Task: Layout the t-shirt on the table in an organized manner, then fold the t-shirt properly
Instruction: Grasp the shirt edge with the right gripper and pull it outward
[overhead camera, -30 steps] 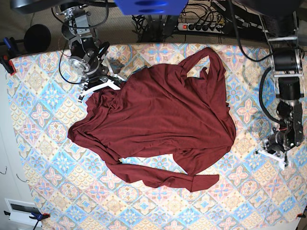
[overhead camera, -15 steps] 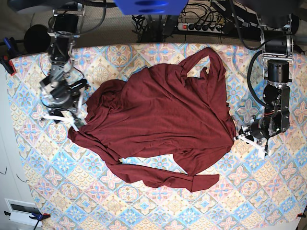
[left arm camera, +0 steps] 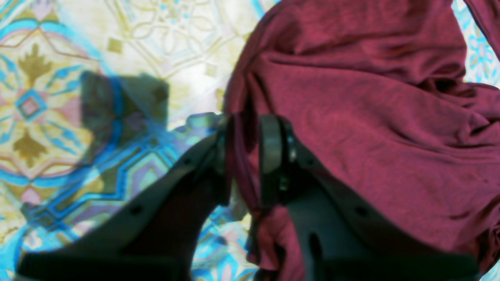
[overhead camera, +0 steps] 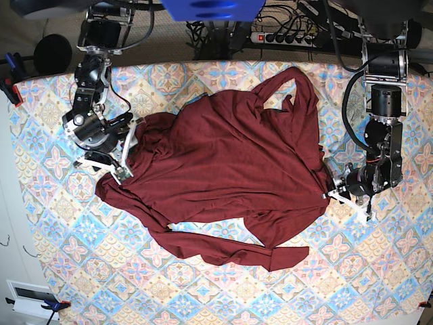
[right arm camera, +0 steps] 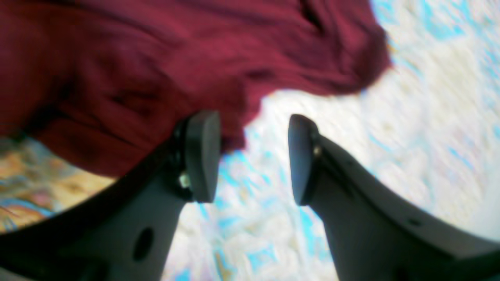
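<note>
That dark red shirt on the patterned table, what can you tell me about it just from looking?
The t-shirt is plain dark maroon, thin, soft knit, no print. It lies crumpled and wrinkled on the table, not spread flat. One long sleeve trails along its near edge; another strip of fabric loops up at the far side. The left gripper has a fold of its edge between its fingers. The right gripper is open at the opposite edge, one finger in front of the cloth, nothing between them.
</note>
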### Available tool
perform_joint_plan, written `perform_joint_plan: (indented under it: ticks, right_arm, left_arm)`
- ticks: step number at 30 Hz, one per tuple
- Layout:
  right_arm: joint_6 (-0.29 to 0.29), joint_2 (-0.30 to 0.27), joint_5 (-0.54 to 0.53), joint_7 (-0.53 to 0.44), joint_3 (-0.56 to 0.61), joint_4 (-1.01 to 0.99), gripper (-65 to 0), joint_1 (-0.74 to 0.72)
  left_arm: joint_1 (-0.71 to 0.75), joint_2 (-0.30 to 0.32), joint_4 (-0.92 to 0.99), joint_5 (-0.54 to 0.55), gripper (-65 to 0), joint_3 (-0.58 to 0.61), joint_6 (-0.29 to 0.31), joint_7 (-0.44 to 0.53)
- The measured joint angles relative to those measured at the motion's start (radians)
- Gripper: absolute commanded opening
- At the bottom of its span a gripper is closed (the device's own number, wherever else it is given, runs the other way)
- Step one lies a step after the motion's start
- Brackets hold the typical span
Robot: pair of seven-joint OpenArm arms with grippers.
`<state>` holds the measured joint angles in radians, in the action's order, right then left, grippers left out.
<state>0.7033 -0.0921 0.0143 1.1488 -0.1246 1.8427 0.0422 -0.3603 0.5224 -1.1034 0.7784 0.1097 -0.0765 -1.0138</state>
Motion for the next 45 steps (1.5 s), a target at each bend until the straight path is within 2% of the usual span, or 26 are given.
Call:
perform_joint_plan:
  ticks: [12,19,22,25,26,29,32,37,42,45]
  right_arm:
    - [-0.001,0.037,0.008,-0.005,-0.005,-0.156,-37.8,-0.003]
    - [-0.005,0.05,0.007,-0.089,-0.007,-0.248,-38.7,-0.01]
    - [-0.005,0.047,-0.008,-0.128,-0.016,-0.274,-48.1,-0.009]
    - [-0.011,0.045,0.005,-0.135,-0.016,-0.275,-63.0,-0.015]
    - [-0.012,0.045,0.004,-0.134,-0.018,-0.273,-65.0,-0.015]
    - [0.005,0.05,-0.024,-0.131,-0.094,-0.272,-64.0,-0.014]
    - [0.003,0.014,-0.021,-0.123,-0.195,-0.274,-64.7,-0.006]
    - [-0.003,-0.097,0.007,-0.111,-0.246,-0.314,-64.7,-0.006]
    - [0.003,-0.114,-0.014,-0.125,-0.337,-0.367,-64.8,-0.024]
    - [-0.003,-0.151,0.011,-0.129,-0.345,-0.422,-64.8,-0.078]
  left_arm:
    - [0.0,-0.005,0.0,0.0,-53.4,0.0,0.0,0.0]
    - [0.0,-0.01,0.0,0.0,-53.4,0.0,-0.001,0.0]
    - [0.0,-0.01,0.0,0.0,-53.4,0.0,-0.001,0.0]
    - [0.0,-0.01,0.0,0.001,-53.4,0.0,0.0,0.0]
    - [0.0,-0.01,0.0,0.0,-53.4,0.0,-0.001,0.0]
    - [0.0,-0.01,0.0,0.001,-53.4,0.0,-0.001,0.0]
    - [0.0,-0.01,0.0,0.001,-53.4,0.0,0.001,0.0]
    - [0.0,-0.01,0.0,0.001,-53.4,0.0,0.0,0.0]
    - [0.0,-0.01,0.0,0.001,-53.4,0.003,-0.001,0.003]
    - [0.0,-0.01,0.0,0.001,-53.4,0.006,0.002,0.003]
